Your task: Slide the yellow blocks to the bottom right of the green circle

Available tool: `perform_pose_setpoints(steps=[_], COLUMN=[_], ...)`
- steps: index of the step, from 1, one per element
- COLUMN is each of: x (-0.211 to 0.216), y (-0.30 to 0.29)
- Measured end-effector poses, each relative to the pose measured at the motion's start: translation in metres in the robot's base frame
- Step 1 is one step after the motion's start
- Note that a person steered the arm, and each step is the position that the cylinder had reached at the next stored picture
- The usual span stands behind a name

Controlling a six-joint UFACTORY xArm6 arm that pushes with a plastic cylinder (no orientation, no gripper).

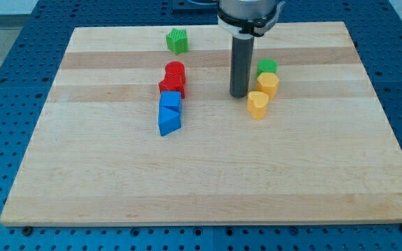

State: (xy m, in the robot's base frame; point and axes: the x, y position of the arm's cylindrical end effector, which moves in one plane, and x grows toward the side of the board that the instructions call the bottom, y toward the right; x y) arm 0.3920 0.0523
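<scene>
The green circle (pixel 266 67) stands right of the board's middle, toward the view's top. A yellow hexagon block (pixel 268 84) sits just below it, touching or nearly touching. A yellow heart-shaped block (pixel 257 104) sits just below and slightly left of the hexagon. My tip (pixel 239 95) rests on the board just left of the yellow blocks, level with the gap between them, a small gap from both.
A green star-like block (pixel 177 40) sits near the view's top. A red cylinder (pixel 175 70) and another red block (pixel 171 86) stand left of the tip. Below them are a blue cube (pixel 170 102) and a blue triangular block (pixel 169 122). The wooden board (pixel 208 181) lies on a blue perforated table.
</scene>
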Motion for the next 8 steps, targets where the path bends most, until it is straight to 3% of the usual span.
perform_pose_setpoints(steps=[8], x=[0.000], y=[0.024])
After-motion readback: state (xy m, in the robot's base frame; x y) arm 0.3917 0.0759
